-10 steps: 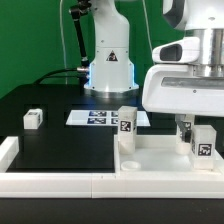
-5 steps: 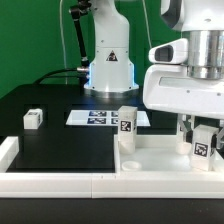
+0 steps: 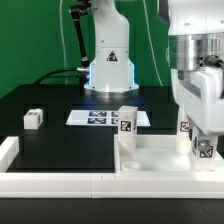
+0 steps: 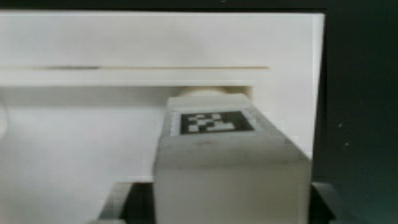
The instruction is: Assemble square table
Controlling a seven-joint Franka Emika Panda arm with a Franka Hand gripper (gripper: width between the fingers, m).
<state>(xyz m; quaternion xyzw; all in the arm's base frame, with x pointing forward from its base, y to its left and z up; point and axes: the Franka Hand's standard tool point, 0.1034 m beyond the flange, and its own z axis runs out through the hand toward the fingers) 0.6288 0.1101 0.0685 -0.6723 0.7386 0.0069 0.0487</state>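
**Square table, leg stage.** The gripper (image 3: 201, 135) is clamped on the held leg (image 3: 203, 149), with its fingers (image 4: 125, 205) pressed against opposite sides of the block. The held leg stands upright directly beneath the gripper, on the tabletop (image 3: 160, 157) at its corner on the exterior view's right. A second leg (image 3: 126, 122) stands at the tabletop's far corner on the exterior view's left. A third leg (image 3: 33, 118) lies well apart from the tabletop, and the marker board (image 3: 95, 117) lies just beyond the tabletop's far edge.
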